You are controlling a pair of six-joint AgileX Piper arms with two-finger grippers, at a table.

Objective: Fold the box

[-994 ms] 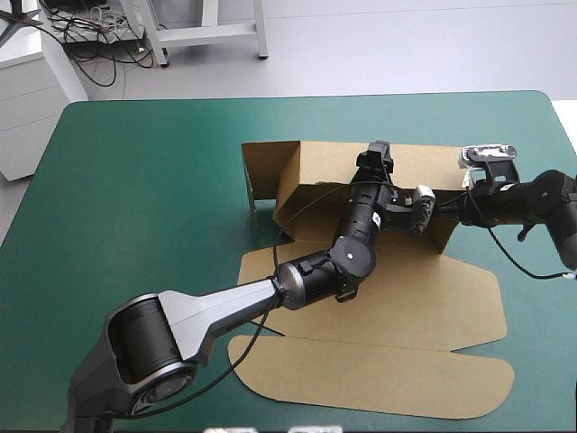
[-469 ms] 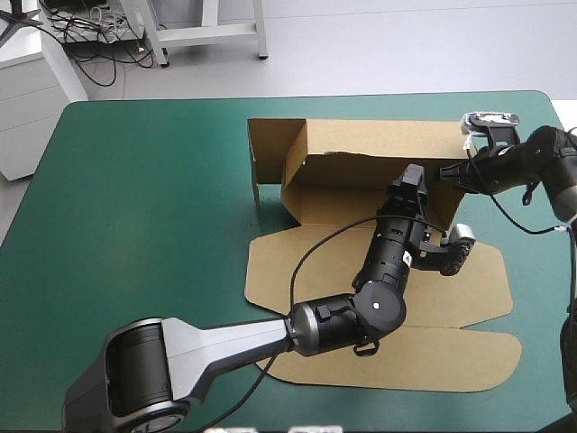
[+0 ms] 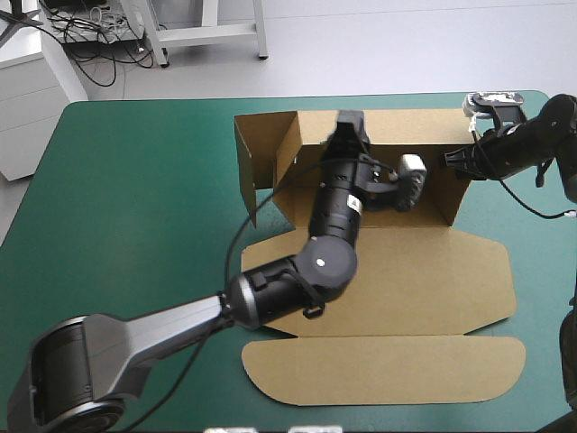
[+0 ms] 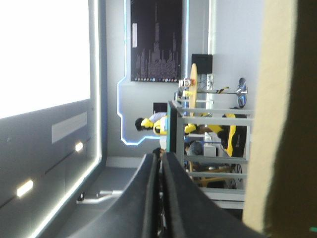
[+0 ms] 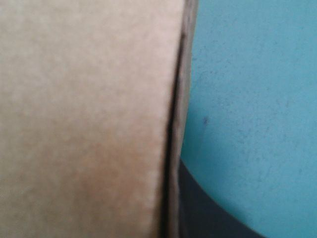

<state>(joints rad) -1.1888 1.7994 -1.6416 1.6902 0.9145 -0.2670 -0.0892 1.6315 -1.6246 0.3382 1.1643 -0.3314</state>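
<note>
The brown box [image 3: 406,280] lies part-folded on the teal-green cover, its far wall [image 3: 428,144] raised and a side flap [image 3: 257,158] standing at the left end. Base and lid [image 3: 388,370] lie flat toward the front. My left gripper [image 3: 348,122] is shut with nothing in it, lifted at the far wall's top edge; its wrist view looks level into the room, the gripper [image 4: 159,159] beside a strip of board [image 4: 280,99]. My right gripper [image 3: 451,161] is shut on the wall's right end; board [image 5: 84,114] fills the left half of its wrist view, with one black finger [image 5: 208,213] against the edge.
The left arm's forearm [image 3: 329,225] lies across the box's base. Bare teal-green cover [image 3: 135,198] stretches left of the box, and a narrow strip [image 5: 247,89] shows beside the right end of the wall. The table's far edge [image 3: 297,97] runs just behind the raised wall.
The left arm rose a short way to the far wall's top edge. The box slid back. The right gripper stayed at the wall's right end.
</note>
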